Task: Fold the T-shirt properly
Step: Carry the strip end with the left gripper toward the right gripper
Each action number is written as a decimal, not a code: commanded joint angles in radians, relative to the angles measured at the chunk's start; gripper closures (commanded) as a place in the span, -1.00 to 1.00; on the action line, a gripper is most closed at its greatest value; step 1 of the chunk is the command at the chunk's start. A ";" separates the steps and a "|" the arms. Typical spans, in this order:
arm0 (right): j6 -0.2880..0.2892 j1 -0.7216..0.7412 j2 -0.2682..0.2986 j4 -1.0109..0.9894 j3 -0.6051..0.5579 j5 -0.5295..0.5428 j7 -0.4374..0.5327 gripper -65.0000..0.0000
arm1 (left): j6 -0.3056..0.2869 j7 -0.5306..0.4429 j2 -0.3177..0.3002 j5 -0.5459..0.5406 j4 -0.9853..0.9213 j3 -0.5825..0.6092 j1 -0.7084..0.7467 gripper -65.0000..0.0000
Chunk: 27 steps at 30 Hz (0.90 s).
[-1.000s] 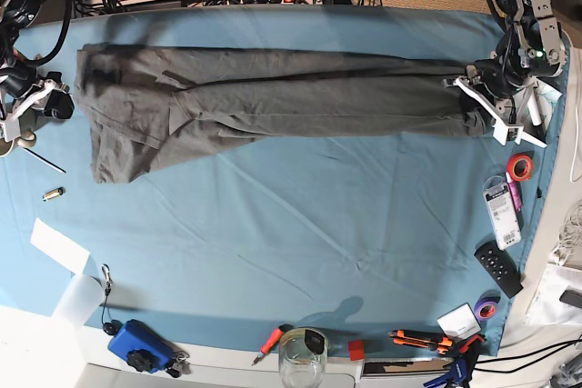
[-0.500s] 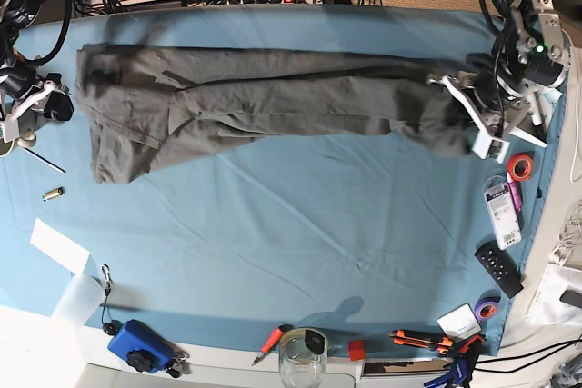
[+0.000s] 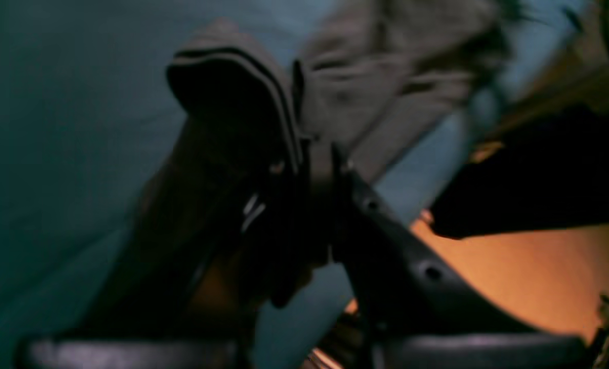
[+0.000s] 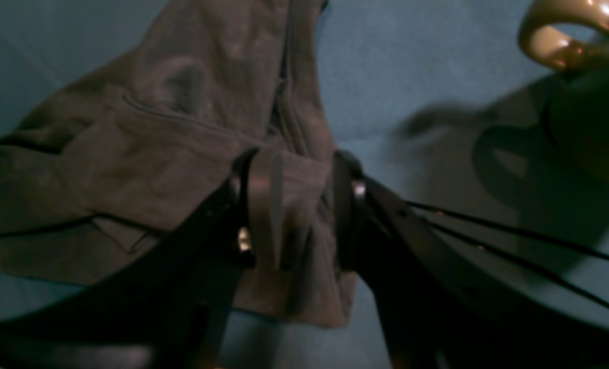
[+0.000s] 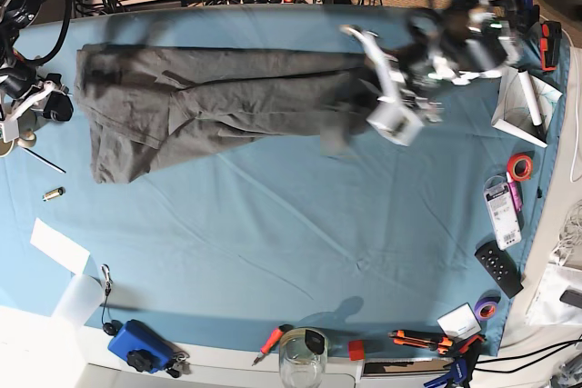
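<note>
We have swept the shirt's (image 5: 218, 97) hem end from the frame's right edge to upper middle, our left hand (image 5: 393, 106) pinching the bunched cloth above the tabletop (image 5: 300, 224). The lengthwise fold is underway. Our right hand (image 4: 294, 205), far left, hovers half spread above and beside the other end, gripping nothing.

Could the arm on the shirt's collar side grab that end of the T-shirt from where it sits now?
Probably yes: the right gripper already hovers near that end of the T-shirt, jaws apart, nothing in between.
</note>
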 commanded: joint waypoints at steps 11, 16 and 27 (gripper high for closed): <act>0.005 0.008 0.027 0.016 0.008 -0.007 0.022 0.46 | 0.265 -0.152 0.091 0.518 0.014 0.398 -0.127 1.00; 0.005 0.006 0.027 0.016 0.008 -0.006 0.022 0.46 | 0.266 -0.166 0.165 0.618 -0.046 0.535 -0.126 1.00; 0.005 0.006 0.023 0.016 0.008 -0.006 0.023 0.46 | 0.295 -0.218 0.298 0.751 -0.208 0.614 -0.159 1.00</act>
